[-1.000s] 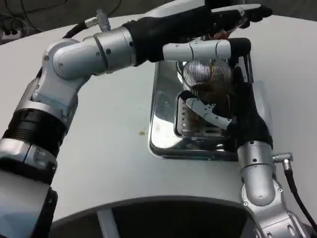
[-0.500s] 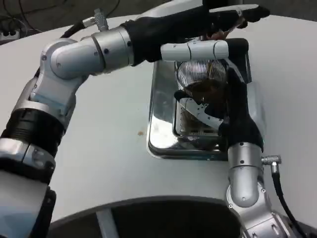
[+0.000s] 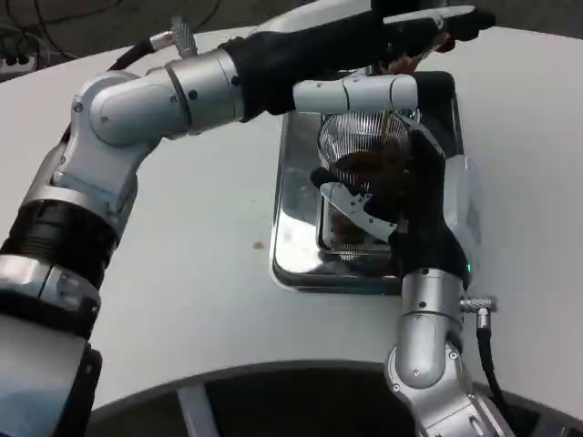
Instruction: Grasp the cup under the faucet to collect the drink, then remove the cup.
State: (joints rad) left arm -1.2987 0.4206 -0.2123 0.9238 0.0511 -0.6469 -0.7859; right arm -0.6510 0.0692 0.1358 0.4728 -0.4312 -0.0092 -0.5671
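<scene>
A clear ribbed cup [image 3: 357, 144] holding brown drink is tilted above the metal tray [image 3: 296, 246]. My right hand [image 3: 405, 196] grips it from the right and below. A thin brown stream [image 3: 392, 127] runs into the cup from above. My left arm reaches across the table. At the top edge my left hand [image 3: 414, 27] lies over the faucet handle [image 3: 405, 62], fingers stretched above it and the white thumb [image 3: 355, 91] below. The faucet itself is mostly hidden by that hand.
The shiny tray has a slotted drip grate [image 3: 351, 232] under the cup. A small brownish spot [image 3: 259, 244] lies on the white table left of the tray. My left forearm [image 3: 182, 91] spans the space above the tray's far left corner.
My right forearm has swung left and the cup has shifted slightly left with it. The left arm has stayed on the faucet.
</scene>
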